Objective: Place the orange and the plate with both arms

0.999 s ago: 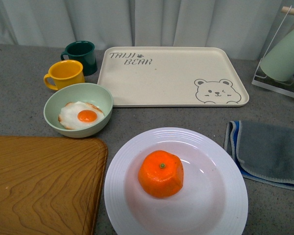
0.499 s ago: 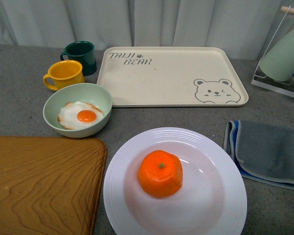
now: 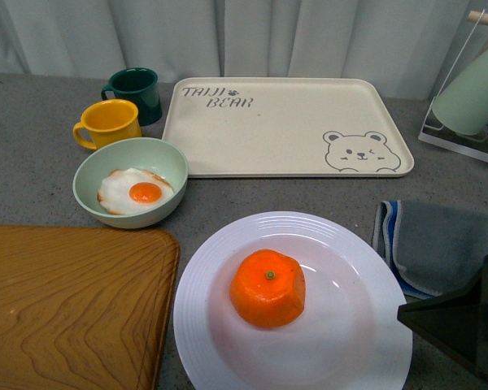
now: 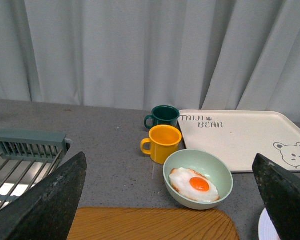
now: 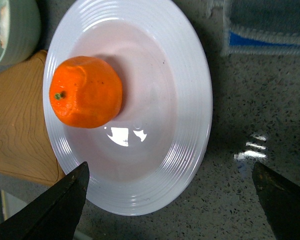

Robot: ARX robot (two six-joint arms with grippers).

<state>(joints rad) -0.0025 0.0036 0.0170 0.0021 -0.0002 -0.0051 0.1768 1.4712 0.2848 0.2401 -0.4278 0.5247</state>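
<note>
Orange (image 3: 267,288) sits in the well of the plate (image 3: 197,309), stem up. Your right gripper (image 5: 169,169) hovers at the plate's rim, fingers wide apart and empty. The left gripper (image 4: 169,159), equally wide and empty, is well away from the plate. Orange probably placed; plate not yet grasped.

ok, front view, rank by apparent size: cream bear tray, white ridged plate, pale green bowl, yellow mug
1-2, unranked: cream bear tray and white ridged plate look similar; the plate is nearer and cropped.
3. pale green bowl
4. yellow mug

orange (image 3: 267,288) on plate (image 3: 203,325), bowl (image 3: 130,180) behind-left
</note>
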